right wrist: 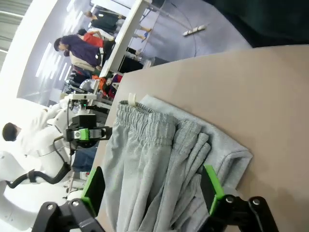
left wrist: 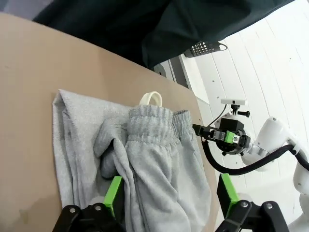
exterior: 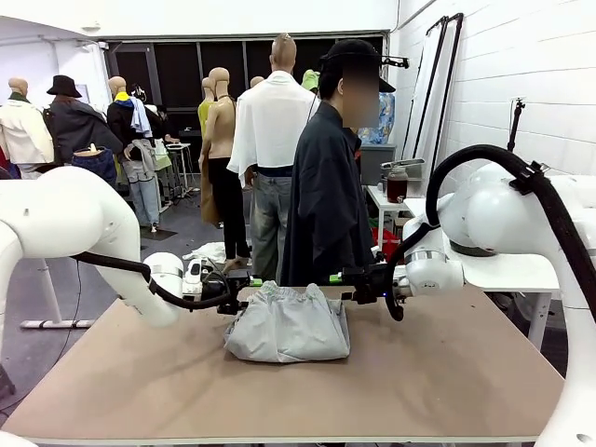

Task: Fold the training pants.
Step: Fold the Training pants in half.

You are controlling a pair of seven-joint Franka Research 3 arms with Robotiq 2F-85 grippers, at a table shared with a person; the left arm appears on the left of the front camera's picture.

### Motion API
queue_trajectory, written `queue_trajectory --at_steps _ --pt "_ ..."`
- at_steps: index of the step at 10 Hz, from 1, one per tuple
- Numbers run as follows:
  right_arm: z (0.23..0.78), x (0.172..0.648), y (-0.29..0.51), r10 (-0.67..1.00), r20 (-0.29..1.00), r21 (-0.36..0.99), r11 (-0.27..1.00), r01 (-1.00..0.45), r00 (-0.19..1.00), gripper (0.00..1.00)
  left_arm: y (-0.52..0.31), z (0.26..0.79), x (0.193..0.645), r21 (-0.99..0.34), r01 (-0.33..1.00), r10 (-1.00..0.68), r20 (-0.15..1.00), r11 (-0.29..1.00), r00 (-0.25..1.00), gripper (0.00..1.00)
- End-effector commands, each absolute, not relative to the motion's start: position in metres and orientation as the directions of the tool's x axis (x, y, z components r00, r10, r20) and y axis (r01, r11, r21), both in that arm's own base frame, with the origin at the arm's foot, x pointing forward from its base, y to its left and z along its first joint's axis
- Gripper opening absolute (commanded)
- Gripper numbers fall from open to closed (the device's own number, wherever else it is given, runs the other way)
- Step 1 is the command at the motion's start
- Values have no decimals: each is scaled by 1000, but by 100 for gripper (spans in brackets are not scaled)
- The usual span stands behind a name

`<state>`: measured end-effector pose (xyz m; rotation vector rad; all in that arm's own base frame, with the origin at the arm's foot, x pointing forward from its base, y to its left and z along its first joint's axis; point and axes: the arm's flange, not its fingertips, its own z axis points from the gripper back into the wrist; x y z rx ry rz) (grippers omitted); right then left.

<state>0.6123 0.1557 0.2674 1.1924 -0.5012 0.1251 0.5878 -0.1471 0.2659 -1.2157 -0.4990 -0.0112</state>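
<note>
- Two grippers flank the training pants [exterior: 289,326], one at each side of the bundle; take the pants as your landmark throughout.
- Left gripper [left wrist: 169,195]: jaws apart, green pads straddling the cloth. In the left wrist view one pad sits against a fold, the other stands clear of the opposite edge. Nothing clamped yet, as far as you can see.
- Right gripper [right wrist: 152,186]: jaws apart too, pads spread to either side of the grey fabric beneath them in its own wrist view. No grip on the cloth.
- Pants: lying on the table [exterior: 447,382], toward its far edge, just in front of the person [exterior: 328,186]. Already gathered into a compact stack, the elastic waistband [left wrist: 157,121] uppermost, facing the person.
- White drawstring [left wrist: 150,98] loops out beyond the waistband.
- Handling judgement: soft jersey, light, limp. Expect it to sag and slide over itself when lifted; layers may separate.
- Where to hold: pinch the thick gathered waistband or a stacked folded edge, catching all layers together. Avoid the drawstring, which would pull free.
</note>
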Motion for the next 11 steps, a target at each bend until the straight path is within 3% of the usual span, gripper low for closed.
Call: queue_trajectory --at_steps 1,3,4,11 --pt "280 603 156 -151 427 849 406 -337 892 100 -141 284 569 -865 304 293 435 399 851 100" --pt "276 610 153 -164 444 850 388 -357 881 100 -148 291 567 -844 329 280 468 424 838 100" --pt "276 610 153 -164 444 850 388 -357 881 100 -138 288 577 -872 297 270 416 390 869 100" --pt "276 610 153 -164 444 850 388 -357 881 100 -138 288 577 -872 297 270 416 390 869 100"
